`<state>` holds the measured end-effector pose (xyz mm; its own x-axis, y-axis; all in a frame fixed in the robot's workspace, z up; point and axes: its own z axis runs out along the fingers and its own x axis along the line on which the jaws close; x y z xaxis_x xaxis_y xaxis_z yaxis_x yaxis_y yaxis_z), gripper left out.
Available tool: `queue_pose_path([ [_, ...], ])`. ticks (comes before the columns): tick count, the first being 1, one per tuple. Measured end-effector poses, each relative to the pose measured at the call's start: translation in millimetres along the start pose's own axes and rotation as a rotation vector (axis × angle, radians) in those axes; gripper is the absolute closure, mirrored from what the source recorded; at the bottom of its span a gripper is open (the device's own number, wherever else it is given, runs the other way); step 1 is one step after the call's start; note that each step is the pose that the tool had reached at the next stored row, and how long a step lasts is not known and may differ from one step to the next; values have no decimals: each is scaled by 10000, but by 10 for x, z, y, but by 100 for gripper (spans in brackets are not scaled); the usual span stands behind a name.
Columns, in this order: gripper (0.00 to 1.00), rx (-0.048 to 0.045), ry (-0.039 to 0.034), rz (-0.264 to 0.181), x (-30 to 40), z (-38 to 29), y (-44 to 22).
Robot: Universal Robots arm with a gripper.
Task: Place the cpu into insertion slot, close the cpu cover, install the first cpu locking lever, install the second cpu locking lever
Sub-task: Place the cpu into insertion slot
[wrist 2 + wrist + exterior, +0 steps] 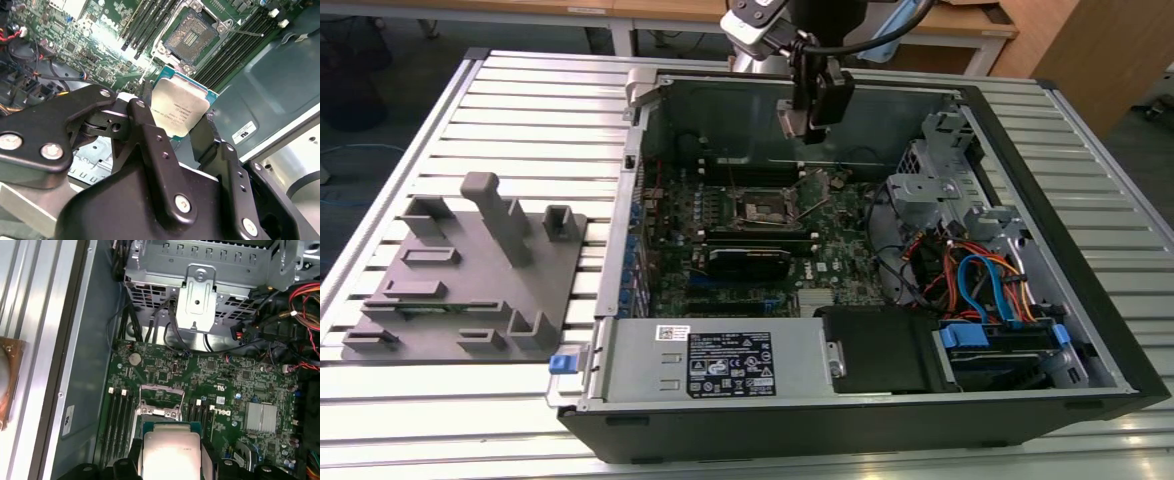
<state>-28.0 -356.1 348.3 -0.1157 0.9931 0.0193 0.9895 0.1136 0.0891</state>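
Note:
My gripper (811,125) hangs above the far part of the open computer case (1067,300), shut on the cpu (180,107). The cpu is a flat square chip with a silvery top, pinched at two opposite edges between the black fingers (145,120). In the first wrist view the cpu (170,450) sits in the gripper (169,466) just short of the insertion slot (159,402). The insertion slot (197,32) on the green board lies below and apart from the chip, its dark centre uncovered. In the exterior view the insertion slot (761,207) lies nearer than the gripper. I can tell the cpu cover from the slot's silver rim.
Long black memory slots (150,25) flank the socket on both sides. A grey power supply box (707,365) fills the case's near side. A metal drive cage (934,190) and bundled cables (974,280) stand at the exterior view's right. A grey fixture with posts (467,270) rests on the slatted table.

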Motion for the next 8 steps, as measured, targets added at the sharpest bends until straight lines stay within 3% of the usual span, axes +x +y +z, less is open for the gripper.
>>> queue_pose_path([
  [8, 46, -2, 0, 4, 0, 6, -1],
])
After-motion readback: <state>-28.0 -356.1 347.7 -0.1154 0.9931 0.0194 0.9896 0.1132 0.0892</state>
